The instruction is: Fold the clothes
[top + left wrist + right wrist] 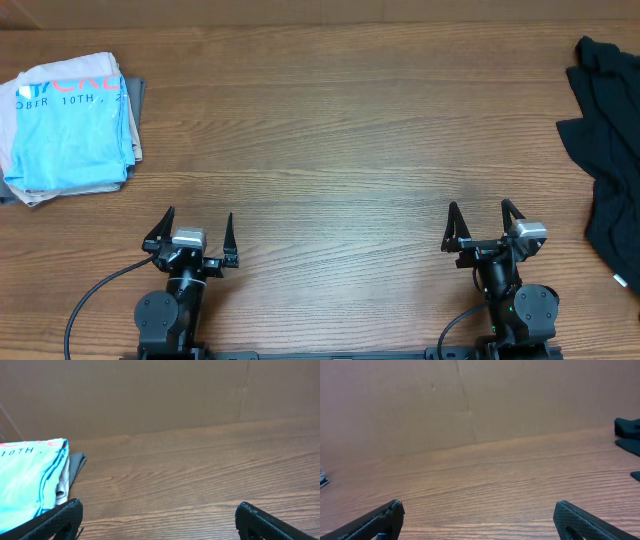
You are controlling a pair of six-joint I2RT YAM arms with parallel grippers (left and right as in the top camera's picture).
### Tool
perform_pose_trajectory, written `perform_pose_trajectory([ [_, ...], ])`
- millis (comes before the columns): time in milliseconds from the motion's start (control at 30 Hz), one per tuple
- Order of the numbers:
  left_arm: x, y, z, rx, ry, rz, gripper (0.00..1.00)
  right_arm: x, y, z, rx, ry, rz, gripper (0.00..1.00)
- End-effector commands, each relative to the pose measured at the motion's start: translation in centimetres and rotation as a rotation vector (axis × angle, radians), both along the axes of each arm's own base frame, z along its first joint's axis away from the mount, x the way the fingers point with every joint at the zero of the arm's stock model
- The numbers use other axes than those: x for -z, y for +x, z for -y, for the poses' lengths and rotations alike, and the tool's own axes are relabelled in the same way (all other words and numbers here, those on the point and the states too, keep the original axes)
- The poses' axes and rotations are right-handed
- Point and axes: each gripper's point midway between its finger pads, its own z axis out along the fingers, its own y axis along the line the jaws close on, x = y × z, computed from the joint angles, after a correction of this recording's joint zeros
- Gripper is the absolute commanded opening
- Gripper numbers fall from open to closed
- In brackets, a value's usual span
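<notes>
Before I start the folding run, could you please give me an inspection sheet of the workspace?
Surface: wood-grain table, no spills seen.
Job's things: black clothes crumpled at the right edge, untouched.
Clutter: folded stack topped by a light-blue T-shirt, far left.
Grippers: left gripper and right gripper open, empty, near edge.
Cables: a black cable at each arm base, clear of the clothes.
Surroundings: brown cardboard wall behind the table.
</notes>
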Motion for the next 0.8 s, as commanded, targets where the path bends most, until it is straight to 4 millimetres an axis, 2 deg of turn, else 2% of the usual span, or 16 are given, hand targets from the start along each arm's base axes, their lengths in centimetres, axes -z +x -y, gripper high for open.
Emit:
perform_pose_trajectory([
  [0, 0.0, 0.0, 0.0, -0.002, 0.027, 0.007, 1.0, 0.1, 0.0, -0.1, -0.009, -0.001, 0.006, 1.0],
  [200, 0.0, 0.0, 0.0, -0.001, 0.027, 0.007, 1.0, -0.6, -0.2, -0.3, -0.014, 0.134, -0.006, 1.0],
  [267, 0.0, 0.0, 0.0, -0.001, 0.027, 0.007, 1.0, -1.5, -0.5, -0.5, -0.029, 0.138, -0.013, 1.0],
  [433, 0.0, 0.0, 0.0, -0.002, 0.027, 0.007, 1.0, -7.4, -2.3, -0.4, -0.04, 0.134, 0.06, 1.0],
  [567, 0.0, 0.0, 0.0, -0.001, 0.027, 0.007, 1.0, -12.7, -4.7, -0.2, -0.042, 0.134, 0.117, 1.0],
  [767, 0.0, 0.0, 0.0, -0.002, 0.027, 0.007, 1.0, -17.4, -6.5, 0.2, -0.026, 0.13, 0.1, 1.0],
])
